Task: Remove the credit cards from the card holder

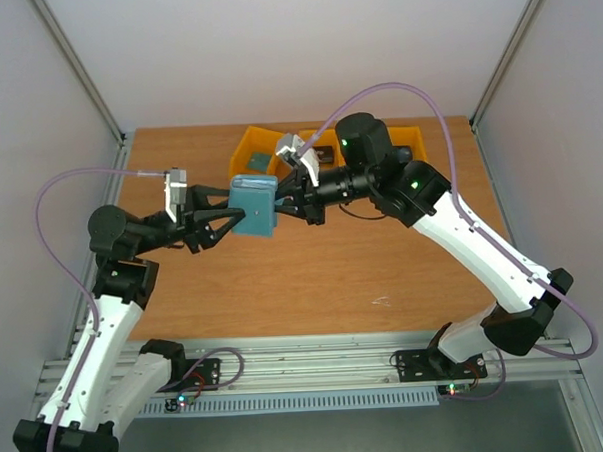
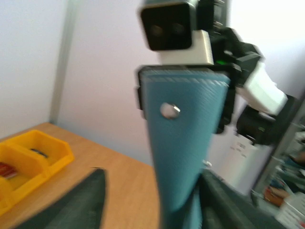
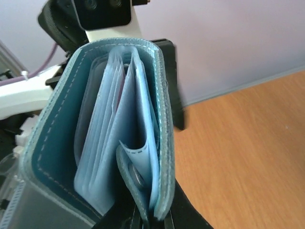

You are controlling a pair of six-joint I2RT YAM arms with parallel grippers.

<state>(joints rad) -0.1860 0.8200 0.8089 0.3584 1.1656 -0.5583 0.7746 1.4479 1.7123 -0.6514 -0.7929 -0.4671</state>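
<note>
The slate-blue card holder [image 1: 253, 208] hangs in the air above the table, between my two grippers. My right gripper [image 1: 286, 199] is shut on one cover edge and the closure tab [image 3: 136, 179], at the bottom of the right wrist view [image 3: 159, 223]. The holder [image 3: 95, 143] gapes open there and shows several light blue pockets [image 3: 107, 119]. The credit cards are hidden inside them. My left gripper [image 1: 233, 211] is open around the holder's other end. In the left wrist view the holder [image 2: 183, 143] lies against one finger [image 2: 233, 205], and a gap separates it from the other finger [image 2: 71, 205].
Yellow bins [image 1: 260, 140] stand at the back of the table, behind the grippers. In the left wrist view the bins [image 2: 55, 157] hold a small red item [image 2: 5, 169] and a dark one [image 2: 38, 152]. Bare wooden table [image 1: 314, 285] lies below the holder.
</note>
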